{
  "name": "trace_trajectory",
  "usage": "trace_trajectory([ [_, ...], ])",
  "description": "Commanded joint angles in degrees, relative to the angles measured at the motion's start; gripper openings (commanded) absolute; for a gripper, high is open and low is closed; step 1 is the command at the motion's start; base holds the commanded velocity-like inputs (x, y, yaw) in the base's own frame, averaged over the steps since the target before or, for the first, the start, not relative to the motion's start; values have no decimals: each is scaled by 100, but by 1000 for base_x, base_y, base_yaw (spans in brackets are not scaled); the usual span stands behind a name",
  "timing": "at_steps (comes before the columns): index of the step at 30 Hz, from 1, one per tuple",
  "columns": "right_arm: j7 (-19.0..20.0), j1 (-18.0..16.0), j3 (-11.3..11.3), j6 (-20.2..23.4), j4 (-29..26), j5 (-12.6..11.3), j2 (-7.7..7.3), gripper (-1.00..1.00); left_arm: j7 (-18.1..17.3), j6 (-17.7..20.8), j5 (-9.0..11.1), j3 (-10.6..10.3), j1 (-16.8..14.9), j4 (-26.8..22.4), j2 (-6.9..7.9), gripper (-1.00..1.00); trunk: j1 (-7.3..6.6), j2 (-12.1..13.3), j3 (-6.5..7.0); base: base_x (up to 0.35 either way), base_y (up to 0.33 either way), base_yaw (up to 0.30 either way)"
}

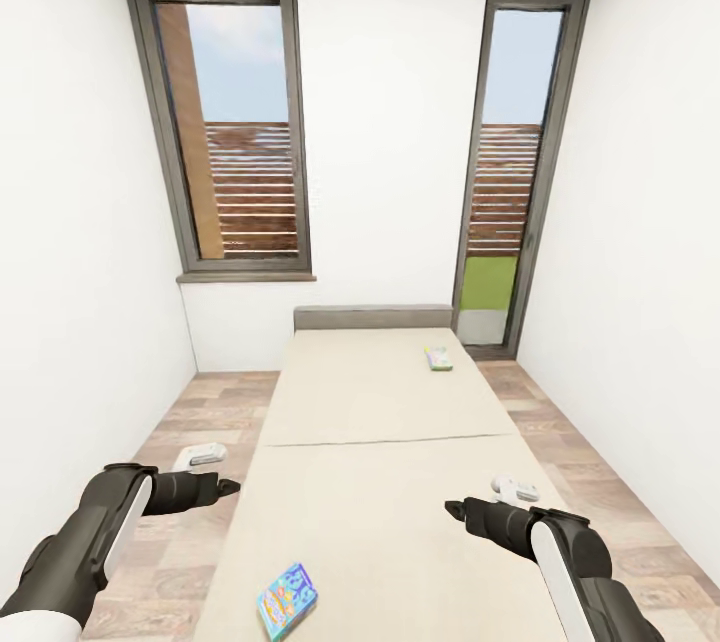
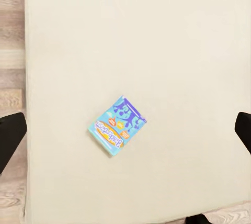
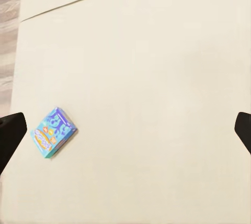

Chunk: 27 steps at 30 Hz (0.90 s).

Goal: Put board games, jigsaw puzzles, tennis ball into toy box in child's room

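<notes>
Currently, nearest me: the blue board game [image 1: 287,601] lies flat and skewed on the beige bed [image 1: 400,522], close to the foot end and toward my left side; both wrist views look down on it [image 2: 117,125] [image 3: 53,132]
Left gripper [image 1: 222,487]: held above the mattress, pointing down at it, with a white object [image 1: 200,455] in sight on the floor; its dark fingertips [image 2: 10,135] sit at opposite edges of the wrist view, so I judge it spread wide and empty, touching nothing
Right gripper [image 1: 455,508]: out over the mattress on my right, fingertips [image 3: 9,136] likewise far apart, holding nothing, clear of the bedding
Middle: a seam crosses the mattress; a second white object [image 1: 514,489] shows by the right arm
Far: the second board game [image 1: 437,358], white-blue with a green edge, rests near the grey headboard [image 1: 372,316], right of centre; behind it stand a window [image 1: 228,127] and a glazed door [image 1: 510,172]
Step in hand, my judgement: pick up the blue box first. I would bring one arm over it, turn the wrist to match its skew, and close across the narrower side; it is thin and the mattress soft, so I'd press slightly to get under an edge
Not in view: table, toy box
</notes>
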Motion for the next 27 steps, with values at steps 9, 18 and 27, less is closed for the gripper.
trace_trajectory([
  [9,-11,-2,-7,27,1,-3,6,100,3,34,22,7,-2,7,-6,100,4,-4,-3,102,59,0],
  [18,-14,-2,-9,27,1,-8,6,100,5,34,22,10,-2,8,-7,100,4,-4,-3,4,2,0],
  [27,-13,-2,-6,27,1,-9,6,100,5,34,22,14,-2,8,-7,100,4,-4,-3,0,0,0],
])
